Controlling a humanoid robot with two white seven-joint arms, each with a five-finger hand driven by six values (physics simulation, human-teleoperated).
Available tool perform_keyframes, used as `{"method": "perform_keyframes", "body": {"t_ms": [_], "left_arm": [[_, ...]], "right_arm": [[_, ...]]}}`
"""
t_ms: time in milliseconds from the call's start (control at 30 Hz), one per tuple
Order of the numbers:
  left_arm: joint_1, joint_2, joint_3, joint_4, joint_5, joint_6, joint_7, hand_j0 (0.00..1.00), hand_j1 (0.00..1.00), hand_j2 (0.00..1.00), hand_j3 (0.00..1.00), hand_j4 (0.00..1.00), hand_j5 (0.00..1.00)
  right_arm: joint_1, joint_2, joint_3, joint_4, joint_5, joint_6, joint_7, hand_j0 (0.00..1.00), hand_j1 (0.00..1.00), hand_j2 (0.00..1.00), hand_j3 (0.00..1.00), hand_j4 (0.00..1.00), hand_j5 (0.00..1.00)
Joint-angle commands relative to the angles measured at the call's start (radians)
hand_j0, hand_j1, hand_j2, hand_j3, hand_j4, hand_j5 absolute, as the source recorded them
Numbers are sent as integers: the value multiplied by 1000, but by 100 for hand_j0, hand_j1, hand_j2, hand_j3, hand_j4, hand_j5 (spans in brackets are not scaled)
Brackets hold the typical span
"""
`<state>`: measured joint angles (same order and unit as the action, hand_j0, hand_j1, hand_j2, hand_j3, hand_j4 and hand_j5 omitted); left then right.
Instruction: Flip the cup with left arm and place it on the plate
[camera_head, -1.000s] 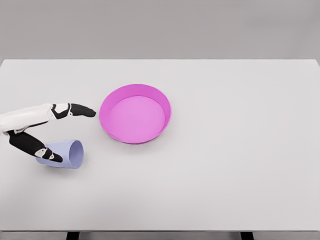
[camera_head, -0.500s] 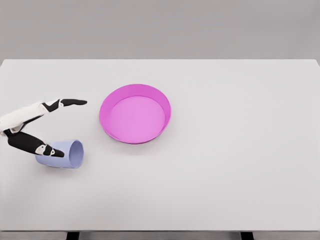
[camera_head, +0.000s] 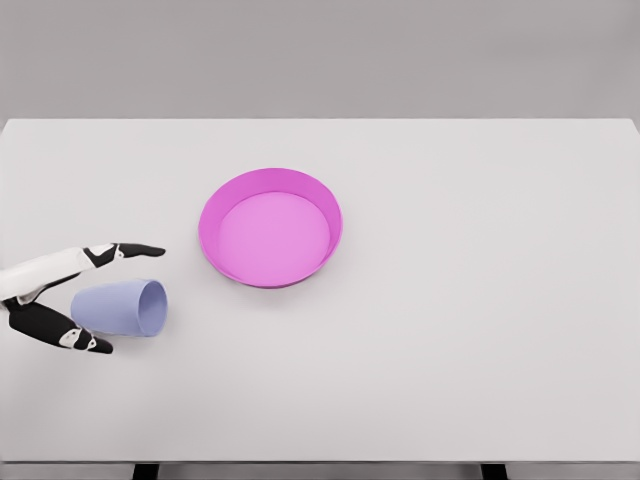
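One cup (camera_head: 122, 307) is lying on its side on the table (camera_head: 480, 330), pale lavender, its open mouth pointing right. One plate (camera_head: 270, 228) is sitting on the same table, magenta, with a raised rim. One hand (camera_head: 60, 300) is showing, the left, coming in at the left edge; two of its fingers (camera_head: 135, 250) are visible, one stretching above the cup and one below it. One table is carrying everything.
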<state>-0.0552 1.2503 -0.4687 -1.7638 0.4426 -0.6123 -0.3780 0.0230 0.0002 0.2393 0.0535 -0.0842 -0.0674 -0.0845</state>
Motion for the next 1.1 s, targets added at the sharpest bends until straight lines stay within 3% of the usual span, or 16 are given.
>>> {"method": "perform_keyframes", "body": {"t_ms": [0,200,500,633,1067], "left_arm": [[0,0,1,0,-15,1,2,100,100,100,100,100,100],[-11,-6,4,0,-179,1,13,100,100,100,100,100,100],[-8,-17,5,0,-173,1,24,100,100,100,100,100,100],[2,-17,5,0,-173,1,137,100,100,100,100,100,100],[26,-58,-1,1,-231,95,159,100,100,100,100,100,100]], "right_arm": [[0,0,0,0,0,0,0,100,100,100,100,100,100],[0,0,0,0,0,0,0,100,100,100,100,100,100],[0,0,0,0,0,0,0,100,100,100,100,100,100],[0,0,0,0,0,0,0,100,100,100,100,100,100],[0,0,0,0,0,0,0,100,100,100,100,100,100]]}}
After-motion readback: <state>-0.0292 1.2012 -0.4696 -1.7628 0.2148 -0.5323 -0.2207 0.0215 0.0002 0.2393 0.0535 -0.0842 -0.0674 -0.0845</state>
